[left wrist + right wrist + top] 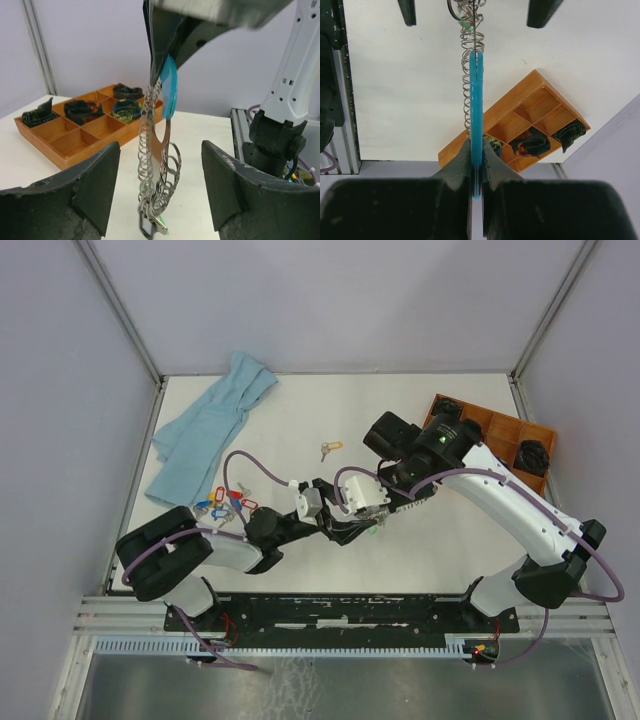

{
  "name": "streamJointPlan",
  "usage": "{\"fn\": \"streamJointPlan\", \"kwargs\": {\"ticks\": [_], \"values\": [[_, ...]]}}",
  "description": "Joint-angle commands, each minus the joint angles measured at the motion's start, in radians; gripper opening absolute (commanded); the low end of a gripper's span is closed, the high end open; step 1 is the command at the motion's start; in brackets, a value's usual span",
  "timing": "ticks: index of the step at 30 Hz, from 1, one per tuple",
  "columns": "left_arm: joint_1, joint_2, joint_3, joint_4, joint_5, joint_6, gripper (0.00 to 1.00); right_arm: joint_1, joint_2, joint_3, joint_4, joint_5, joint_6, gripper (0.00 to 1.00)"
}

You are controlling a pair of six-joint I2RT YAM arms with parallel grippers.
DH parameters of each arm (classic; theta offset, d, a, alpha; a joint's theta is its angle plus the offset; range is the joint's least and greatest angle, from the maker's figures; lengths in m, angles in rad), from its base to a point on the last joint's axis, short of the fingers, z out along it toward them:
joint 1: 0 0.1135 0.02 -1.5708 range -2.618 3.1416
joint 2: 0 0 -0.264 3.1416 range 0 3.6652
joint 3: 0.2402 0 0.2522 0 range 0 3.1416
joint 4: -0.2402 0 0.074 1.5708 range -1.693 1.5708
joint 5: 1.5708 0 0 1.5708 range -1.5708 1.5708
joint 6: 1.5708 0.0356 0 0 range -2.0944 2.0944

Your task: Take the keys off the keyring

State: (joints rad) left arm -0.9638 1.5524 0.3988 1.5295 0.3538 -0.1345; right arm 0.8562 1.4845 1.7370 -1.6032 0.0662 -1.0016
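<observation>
Slippage is the main worry: the right gripper [476,150] is clamped hard on the light-blue sheath [476,95] of the keyring [155,170]. The whole floppy loop of silver coils and rings dangles straight below those fingertips from that one thin pinch. The left gripper [160,150] stands wide, its dark fingers [100,185] flanking the hanging loop on either side without touching it. The green-tagged key [159,229] sits at the very bottom, below the level of the left fingertips. If the left fingers close where they are, they would likely bite the bundle of rings rather than a single key, and a pull would then drag the sheath out of the right pinch and drop the lot. A loop this loose will probably swing or twist at the first nudge, so one pad arriving early could knock it out from between the fingers and leave them shutting on air. Tugging sideways could also stretch the coil instead of threading a key off. The two grippers are very close together, so a small overshoot by the left risks bumping the right fingertips. Loose tagged keys [225,505] lie on the table [300,410], well apart from both sets of fingers.
</observation>
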Motion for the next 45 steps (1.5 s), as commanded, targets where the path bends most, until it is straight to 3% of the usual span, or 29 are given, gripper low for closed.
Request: {"fn": "streamJointPlan", "kwargs": {"ticks": [1,4,8,11,16,25,33,35,38,39,45], "values": [[-0.005,-0.071,0.003,0.147,-0.025,0.035,0.77,-0.005,-0.035,0.001,-0.126,-0.025,0.017,0.01],[-0.006,-0.104,0.027,0.037,-0.031,0.017,0.91,-0.006,-0.036,-0.001,-0.124,-0.032,0.020,0.01],[-0.004,-0.140,0.082,-0.166,-0.005,0.012,0.93,-0.008,-0.036,0.004,-0.121,-0.034,0.021,0.01],[-0.005,-0.136,0.079,-0.137,0.005,0.003,0.84,-0.008,-0.034,0.006,-0.121,-0.040,0.023,0.01],[-0.006,-0.125,0.111,-0.162,0.035,-0.017,0.55,-0.008,-0.029,0.012,-0.121,-0.048,0.026,0.01],[-0.005,-0.103,0.137,-0.163,0.053,-0.030,0.45,-0.009,-0.026,0.015,-0.118,-0.066,0.029,0.01],[-0.004,-0.066,0.158,-0.189,0.073,-0.018,0.44,-0.012,-0.031,0.026,-0.125,-0.090,0.029,0.01],[-0.005,-0.058,0.164,-0.191,0.078,-0.015,0.34,-0.014,-0.033,0.025,-0.127,-0.097,0.029,0.01],[-0.005,-0.058,0.167,-0.188,0.078,-0.016,0.07,-0.015,-0.039,0.022,-0.127,-0.113,0.029,0.01],[-0.005,-0.060,0.166,-0.180,0.074,-0.018,0.03,-0.016,-0.041,0.019,-0.126,-0.117,0.029,0.01],[-0.004,-0.081,0.122,-0.101,0.050,-0.044,0.03,-0.061,-0.063,0.026,-0.115,-0.199,0.020,0.08]]}}
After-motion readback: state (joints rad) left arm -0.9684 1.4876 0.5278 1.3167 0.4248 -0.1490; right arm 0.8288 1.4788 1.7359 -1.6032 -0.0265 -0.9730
